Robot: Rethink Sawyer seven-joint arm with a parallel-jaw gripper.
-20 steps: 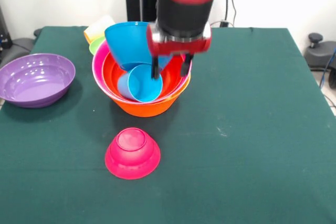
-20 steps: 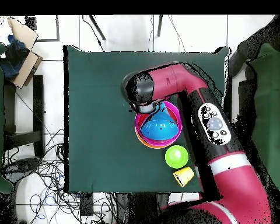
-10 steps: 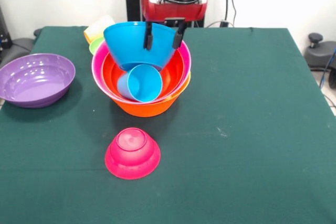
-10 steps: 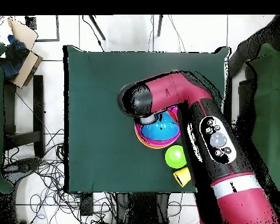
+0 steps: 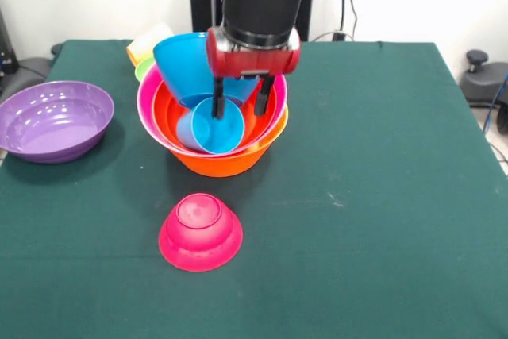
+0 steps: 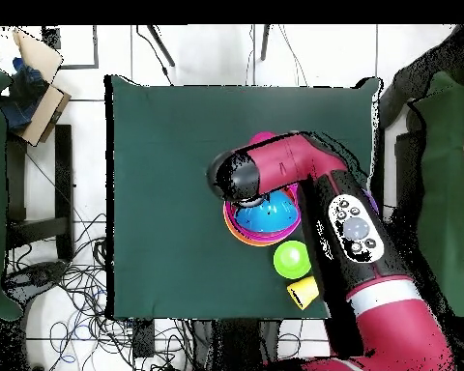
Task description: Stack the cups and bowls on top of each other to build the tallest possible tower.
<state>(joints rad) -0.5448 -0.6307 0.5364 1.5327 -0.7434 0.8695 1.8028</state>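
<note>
The tower [image 5: 226, 160] has the large orange bowl as base, with the pink bowl [image 5: 146, 93] and a red-orange bowl [image 5: 168, 121] nested in it. A blue bowl [image 5: 184, 65] leans tilted against their far left rim. The light blue cup [image 5: 216, 127] lies on its side inside, mouth toward the front. My gripper [image 5: 239, 104] hangs open just above the cup. One finger [image 5: 218, 105] is at the cup's upper rim and the other is over the red-orange bowl. From overhead the arm covers the front part of the tower [image 6: 265, 220]. The yellow-orange cup [image 5: 148, 40] lies behind the tower.
A purple bowl [image 5: 54, 120] stands at the left. A small magenta bowl [image 5: 200, 231] sits upside down in front of the tower. A green bowl [image 5: 144, 70] lies behind the tower beside the yellow-orange cup; overhead shows the green bowl [image 6: 292, 259] and that cup [image 6: 304, 291].
The gripper rose and drew back over the blue bowl, then came down again above the light blue cup's rim. The blue bowl has shifted a little to the left.
</note>
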